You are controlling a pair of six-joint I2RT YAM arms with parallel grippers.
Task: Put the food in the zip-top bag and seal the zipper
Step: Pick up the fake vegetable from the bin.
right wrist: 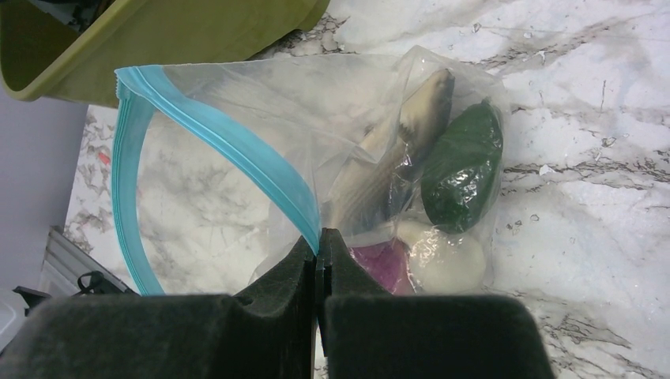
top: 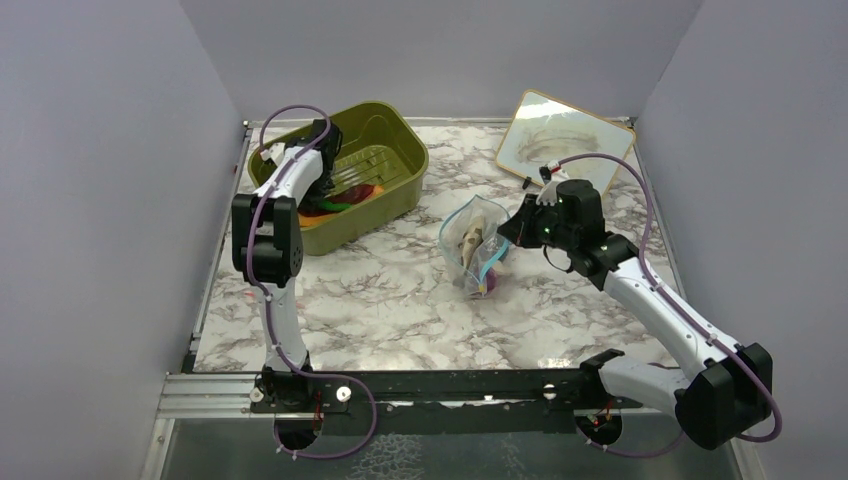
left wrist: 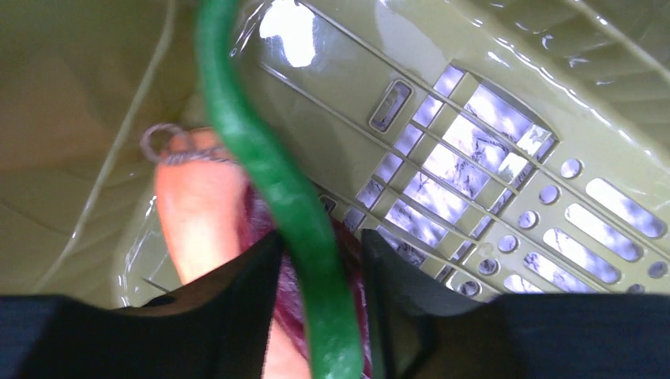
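Note:
Inside the olive-green tub (left wrist: 490,79), my left gripper (left wrist: 320,237) stands open around a long green vegetable (left wrist: 261,150). The vegetable lies against the left finger, and a narrow gap shows at the right finger. Under it lie an orange piece and a dark red one. My right gripper (right wrist: 320,233) is shut on the light blue zipper (right wrist: 221,134) of the clear zip-top bag (right wrist: 316,103), whose mouth gapes open towards the tub. In the bag lie a dark green vegetable (right wrist: 462,170), a white piece (right wrist: 446,260), the purple onion (right wrist: 383,264) and a pale long piece (right wrist: 395,158).
The tub (top: 395,140) sits at the back left of the marble table, with the left arm reaching down into it. The bag (top: 472,245) lies mid-table beside my right gripper (top: 510,232). A framed white board (top: 563,148) leans at the back right.

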